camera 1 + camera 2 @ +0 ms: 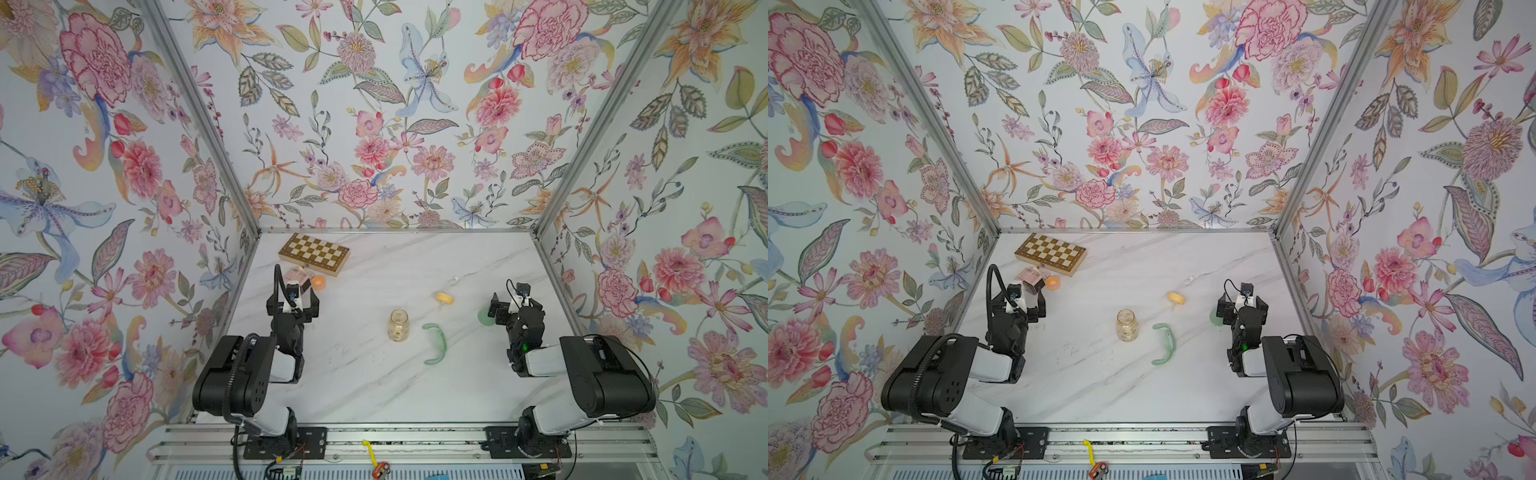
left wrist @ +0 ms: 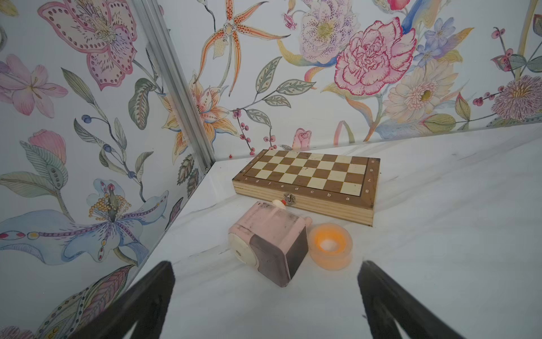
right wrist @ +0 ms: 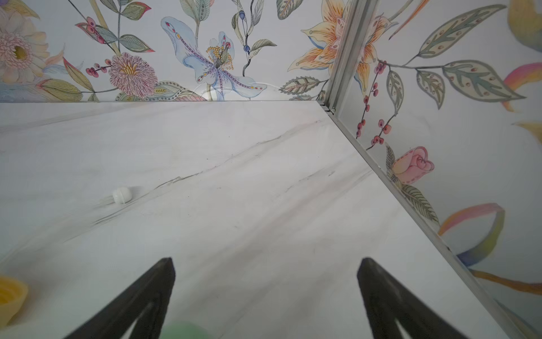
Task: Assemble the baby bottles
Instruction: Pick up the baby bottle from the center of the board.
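Observation:
The clear amber bottle body (image 1: 399, 325) (image 1: 1127, 325) stands upright mid-table in both top views. Beside it on its right lies the pale green handle ring (image 1: 436, 343) (image 1: 1165, 343). Farther back rests the yellow collar with its clear nipple (image 1: 444, 297) (image 3: 10, 296). The pale green dome cap (image 1: 483, 318) (image 3: 184, 330) sits partly hidden under my right gripper (image 1: 516, 305) (image 3: 266, 259), which is open and empty. My left gripper (image 1: 293, 301) (image 2: 266, 264) is open and empty too, far left of the bottle parts, facing the back left corner.
A folded chessboard (image 1: 314, 253) (image 2: 308, 182) lies at the back left. In front of it are a pink-and-brown cube-shaped block (image 2: 269, 243) and an orange ring (image 2: 330, 245). A small white piece (image 3: 121, 195) lies toward the back right. Flowered walls enclose three sides.

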Available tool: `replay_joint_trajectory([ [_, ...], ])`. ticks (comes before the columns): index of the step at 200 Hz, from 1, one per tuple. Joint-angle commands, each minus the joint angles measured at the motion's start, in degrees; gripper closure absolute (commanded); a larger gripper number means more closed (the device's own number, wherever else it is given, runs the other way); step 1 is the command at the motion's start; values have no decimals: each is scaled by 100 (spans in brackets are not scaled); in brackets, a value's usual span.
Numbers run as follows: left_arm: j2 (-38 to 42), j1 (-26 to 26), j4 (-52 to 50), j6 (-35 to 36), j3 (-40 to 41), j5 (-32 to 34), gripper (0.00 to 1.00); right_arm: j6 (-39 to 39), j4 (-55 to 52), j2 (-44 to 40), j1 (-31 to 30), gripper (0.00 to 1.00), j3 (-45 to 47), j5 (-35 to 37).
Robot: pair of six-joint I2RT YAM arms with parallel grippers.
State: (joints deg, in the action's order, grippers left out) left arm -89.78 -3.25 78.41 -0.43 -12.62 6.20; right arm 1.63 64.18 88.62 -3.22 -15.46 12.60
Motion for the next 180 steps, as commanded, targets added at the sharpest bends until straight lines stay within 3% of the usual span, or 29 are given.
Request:
replay_joint_trajectory([
  [1,-40,42,73,-10,18,-59,0,-29,133,37,-38,1,-48,16],
  [180,-39,49,43,-36,4,-66,0,-198,253,6,111,1,45,-74],
])
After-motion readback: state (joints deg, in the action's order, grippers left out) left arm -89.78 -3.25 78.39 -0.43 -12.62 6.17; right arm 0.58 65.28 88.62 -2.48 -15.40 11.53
